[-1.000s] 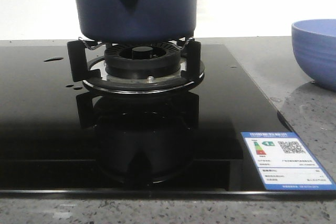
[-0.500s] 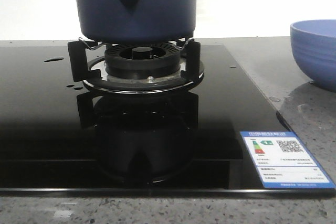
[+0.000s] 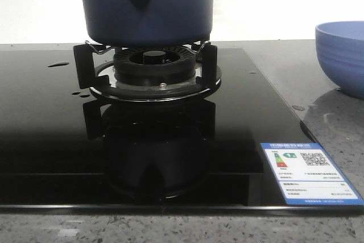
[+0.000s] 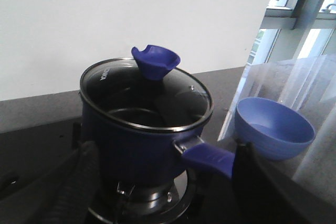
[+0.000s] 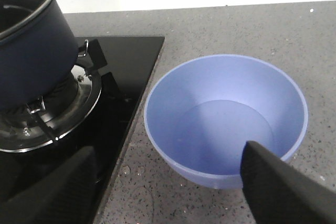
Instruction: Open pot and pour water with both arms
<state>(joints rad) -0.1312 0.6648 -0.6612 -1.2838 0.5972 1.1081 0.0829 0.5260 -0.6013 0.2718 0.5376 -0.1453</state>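
While nothing visibly shifts from the earlier front views, the pot [image 3: 146, 7] sits lidded on the burner [image 3: 152, 66] with the bowl [image 5: 226, 120] beside the stove on the surface, both arms' jaws spread and empty, so opening has not begun.

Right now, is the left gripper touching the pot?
Apart. The left wrist view shows the left gripper open, its dark fingers short of the pot, gripping neither its handle nor the lid knob.
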